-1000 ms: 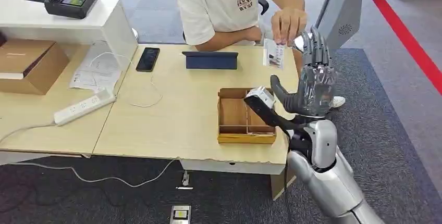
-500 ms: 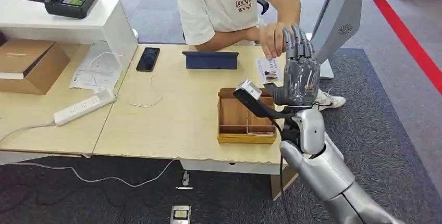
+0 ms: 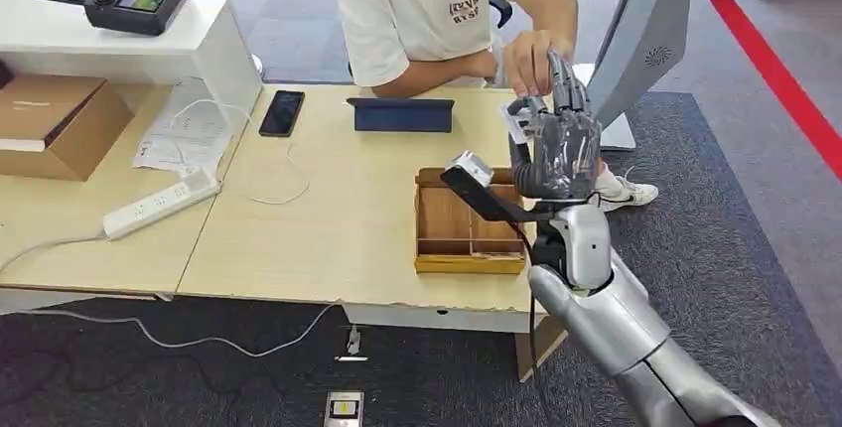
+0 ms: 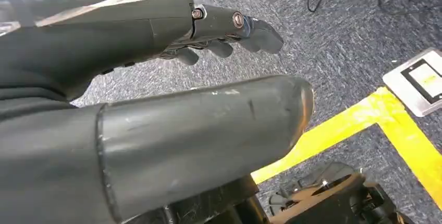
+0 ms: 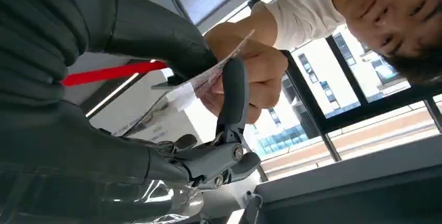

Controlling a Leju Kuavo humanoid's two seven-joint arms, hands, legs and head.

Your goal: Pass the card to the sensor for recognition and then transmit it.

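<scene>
On the left part of the desk (image 3: 298, 238) lie a power strip (image 3: 159, 205) and a dark phone (image 3: 282, 112), and farther right a blue tablet (image 3: 400, 114) and a wooden tray (image 3: 467, 263). Above the tray, the right hand (image 3: 556, 144) is raised, and its thumb and one finger pinch the card (image 5: 208, 78), which the person's hand (image 5: 255, 78) also holds at the other side. The card seems thin, light and a little flexible, with a smooth, maybe slippery face, so I think it is best to take it flat near one short edge, away from the person's fingers. Its long axis seems to run from the robot's fingers toward the person, tilted up. The left hand (image 4: 156, 104) hangs over the carpet with fingers loosely apart, holding nothing.
</scene>
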